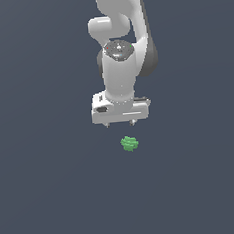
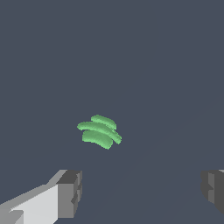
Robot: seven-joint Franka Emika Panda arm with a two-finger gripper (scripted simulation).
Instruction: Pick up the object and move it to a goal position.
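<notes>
With my two fingers spread wide and nothing between them, my gripper (image 1: pixel 120 122) hangs over the flat dark grey floor (image 1: pixel 50 195), pointing straight down. From the wrist view, one grey finger pad (image 2: pixel 70 194) stands at one edge of the picture and the other (image 2: pixel 213 190) at the opposite edge, the second cut off by the frame so that only part of it shows. Between and beyond them lies the object (image 2: pixel 99 131), a small bright green lump, free of both pads and well apart from each, nearer the first pad than the second. Its ridges run as three or four curved bands laid side by side, and its long axis follows those bands, slanting a little across the line that joins my pads rather than lying square to it. In the exterior view the object (image 1: pixel 130 143) sits on the floor just below my fingertips and slightly toward the exterior view's right of the midpoint between them; there it is so small that its ridges blur into a rough blob, and which end is which I cannot tell. Only the short tips of my fingers poke out under the white hand body in that view. Above the hand, my white wrist and forearm (image 1: pixel 119 68) rise and are cut off by the upper edge of the picture.
</notes>
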